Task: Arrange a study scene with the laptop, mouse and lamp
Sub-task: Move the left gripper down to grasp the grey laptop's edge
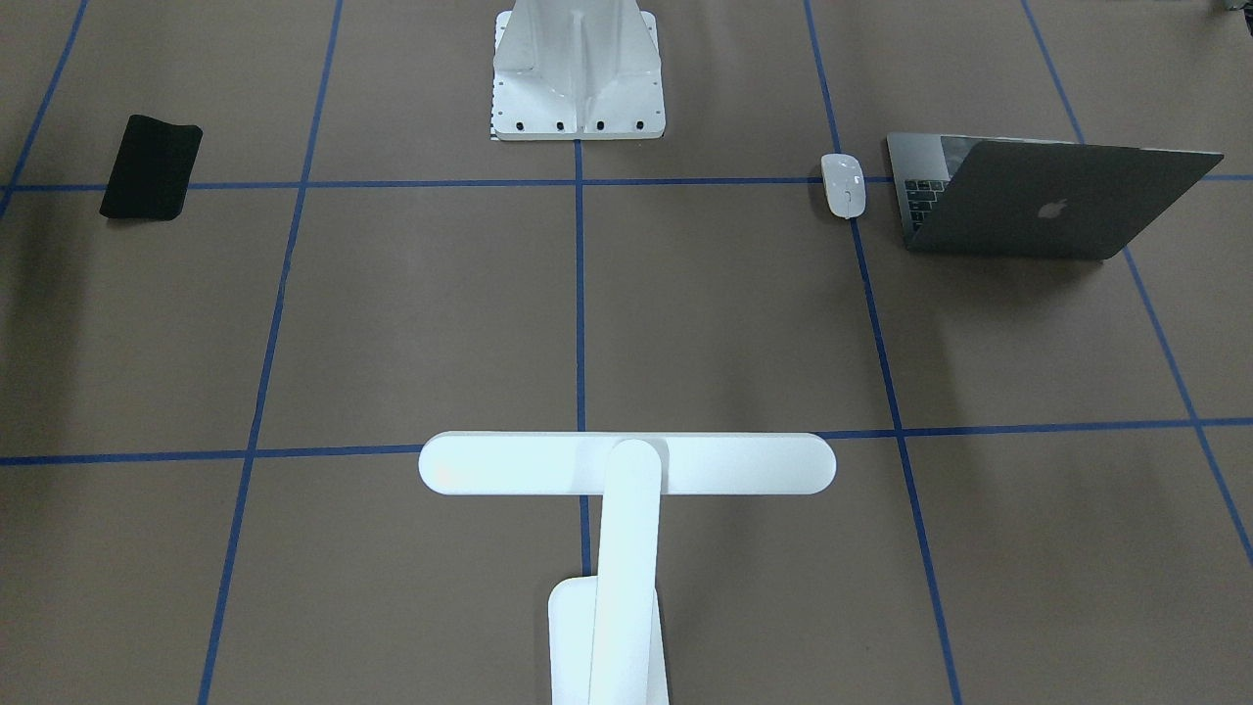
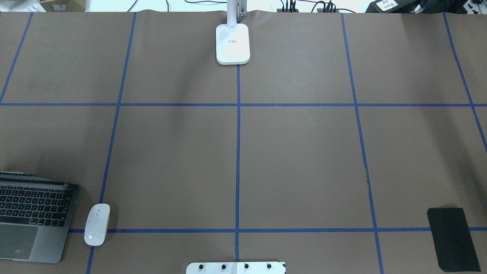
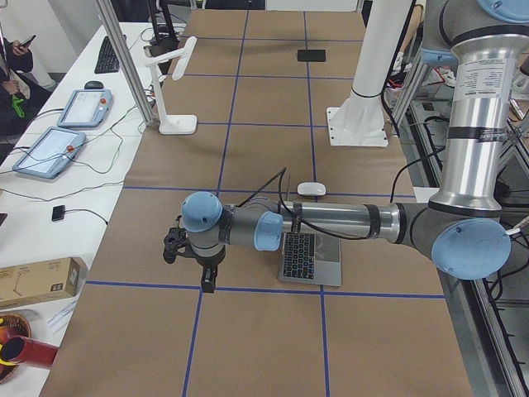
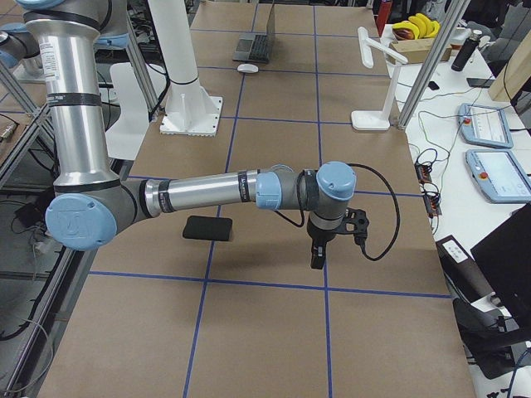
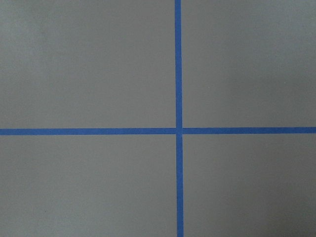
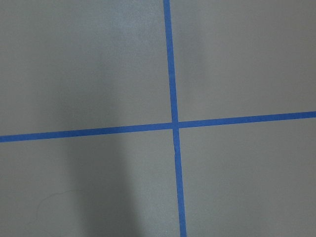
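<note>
Brown paper table (image 2: 304,160) with blue tape lines (image 2: 238,152) was all I had under me. Laptop (image 2: 34,220) sat open at the near left, mouse (image 2: 97,224) just to its right, not touching. Lamp (image 2: 233,43) stood at the far edge, middle. My left gripper (image 3: 207,285) and right gripper (image 4: 318,261) hung over bare paper, and I couldn't tell if either was open or closed.

Both arms are stretched out level — the left gripper (image 3: 207,284) and right gripper (image 4: 316,260) are pointed downward, opening not discernible.
</note>
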Action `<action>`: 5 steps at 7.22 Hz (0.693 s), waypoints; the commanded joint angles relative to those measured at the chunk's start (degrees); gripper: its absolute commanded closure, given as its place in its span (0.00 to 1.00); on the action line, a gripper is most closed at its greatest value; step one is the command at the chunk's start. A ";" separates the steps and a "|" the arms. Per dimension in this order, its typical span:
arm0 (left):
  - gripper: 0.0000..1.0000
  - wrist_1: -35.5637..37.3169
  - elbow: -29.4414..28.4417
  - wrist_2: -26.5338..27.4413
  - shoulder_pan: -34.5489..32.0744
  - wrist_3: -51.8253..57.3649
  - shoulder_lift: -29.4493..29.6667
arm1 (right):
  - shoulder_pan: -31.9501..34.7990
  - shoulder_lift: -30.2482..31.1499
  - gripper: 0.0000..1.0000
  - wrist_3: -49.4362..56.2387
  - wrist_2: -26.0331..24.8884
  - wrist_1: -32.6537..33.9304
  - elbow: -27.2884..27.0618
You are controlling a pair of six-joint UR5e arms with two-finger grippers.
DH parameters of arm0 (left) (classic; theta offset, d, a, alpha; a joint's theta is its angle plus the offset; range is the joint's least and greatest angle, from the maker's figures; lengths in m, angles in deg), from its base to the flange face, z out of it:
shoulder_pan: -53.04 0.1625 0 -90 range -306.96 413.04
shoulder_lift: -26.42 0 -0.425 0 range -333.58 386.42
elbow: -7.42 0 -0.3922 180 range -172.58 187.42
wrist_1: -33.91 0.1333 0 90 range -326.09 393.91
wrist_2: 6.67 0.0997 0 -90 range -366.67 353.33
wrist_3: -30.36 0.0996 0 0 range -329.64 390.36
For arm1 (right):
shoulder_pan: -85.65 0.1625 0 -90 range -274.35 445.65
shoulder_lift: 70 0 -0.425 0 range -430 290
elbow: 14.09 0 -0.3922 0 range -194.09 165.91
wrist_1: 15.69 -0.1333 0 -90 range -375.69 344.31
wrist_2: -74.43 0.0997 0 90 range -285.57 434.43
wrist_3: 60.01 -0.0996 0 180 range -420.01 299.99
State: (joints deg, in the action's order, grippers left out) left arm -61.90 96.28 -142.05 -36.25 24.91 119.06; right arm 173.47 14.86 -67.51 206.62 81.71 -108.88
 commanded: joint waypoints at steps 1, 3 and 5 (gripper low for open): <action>0.01 0.02 0.00 -0.05 0.00 0.00 0.00 | -0.54 -0.30 0.00 -0.32 -0.18 0.07 0.13; 0.01 2.11 3.05 -0.40 -0.09 -3.74 -1.39 | -0.64 0.49 0.00 0.04 -0.09 -0.71 -0.22; 0.01 5.98 14.64 -0.41 0.17 -19.96 -7.45 | -1.60 0.75 0.00 -9.23 0.26 -0.81 -0.92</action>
State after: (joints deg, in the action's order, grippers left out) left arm -58.28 104.66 -142.41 -36.24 14.24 114.84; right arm 172.63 15.42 -70.84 206.76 81.10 -109.29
